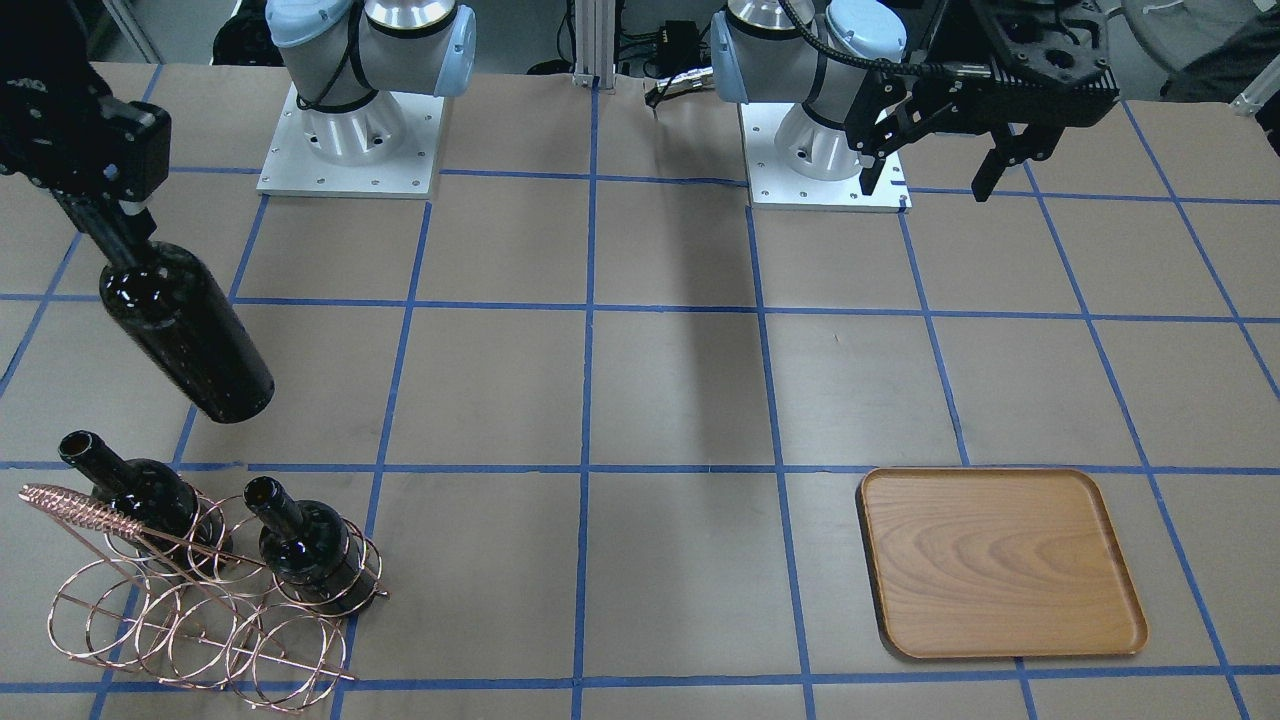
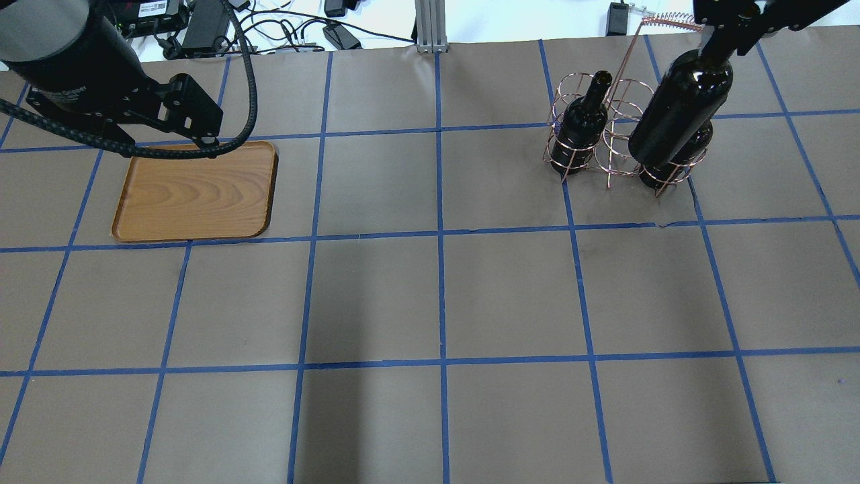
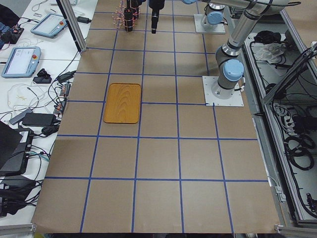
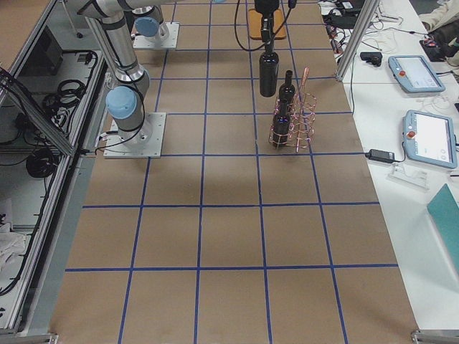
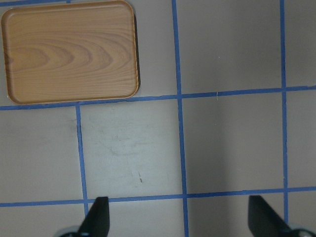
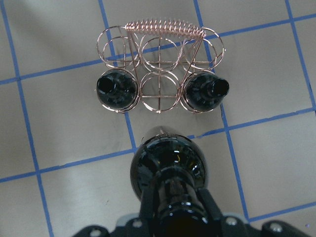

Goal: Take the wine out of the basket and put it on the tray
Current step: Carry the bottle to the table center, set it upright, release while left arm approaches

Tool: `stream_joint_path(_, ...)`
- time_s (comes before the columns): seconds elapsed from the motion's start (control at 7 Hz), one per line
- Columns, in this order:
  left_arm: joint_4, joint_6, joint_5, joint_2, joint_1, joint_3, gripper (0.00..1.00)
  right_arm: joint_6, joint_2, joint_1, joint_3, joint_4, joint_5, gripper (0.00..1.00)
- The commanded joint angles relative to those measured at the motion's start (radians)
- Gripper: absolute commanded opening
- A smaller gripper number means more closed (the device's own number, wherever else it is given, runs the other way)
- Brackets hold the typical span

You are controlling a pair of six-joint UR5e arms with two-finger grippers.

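Note:
My right gripper (image 1: 110, 235) is shut on the neck of a dark wine bottle (image 1: 190, 335) and holds it tilted in the air beside the copper wire basket (image 1: 80, 512). In the right wrist view the held bottle (image 6: 168, 168) hangs clear of the basket (image 6: 165, 27). Two more bottles (image 1: 135, 490) (image 1: 310, 545) stand in the basket's rings. The wooden tray (image 1: 1000, 560) lies empty on the other side of the table. My left gripper (image 1: 928, 188) is open and empty, high above the table near the tray (image 5: 69, 49).
Brown paper with a blue tape grid covers the table (image 2: 437, 302). The two arm bases (image 1: 350, 140) (image 1: 825, 150) stand at the robot's edge. Cables and devices lie past the far edge (image 2: 269, 27).

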Motion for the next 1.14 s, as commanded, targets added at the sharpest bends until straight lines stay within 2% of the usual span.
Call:
stream_joint_path(0.0,-0.002,0.0,0.002,0.0,0.001,0.001,1.0,0.257,-0.003,0.18,0.026,0.011,-0.006,0.17)
stream_joint_path(0.29,-0.002,0.003,-0.004,0.003,0.028,0.001,1.0,0.473,0.052,0.392,0.09,-0.084,-0.014,0.17)
stream_joint_path(0.57,-0.003,0.008,-0.004,0.003,0.033,0.001,1.0,0.627,0.159,0.588,0.144,-0.244,-0.037,0.18)
stream_joint_path(0.71,-0.003,0.008,-0.003,0.003,0.036,0.003,1.0,0.635,0.208,0.626,0.148,-0.277,-0.064,0.18)
stream_joint_path(0.86,-0.003,0.01,-0.001,0.006,0.053,0.003,1.0,0.641,0.234,0.635,0.152,-0.275,-0.05,0.27)
stream_joint_path(1.0,-0.005,0.011,-0.006,0.008,0.083,0.004,1.0,0.638,0.245,0.637,0.177,-0.278,-0.049,0.28)
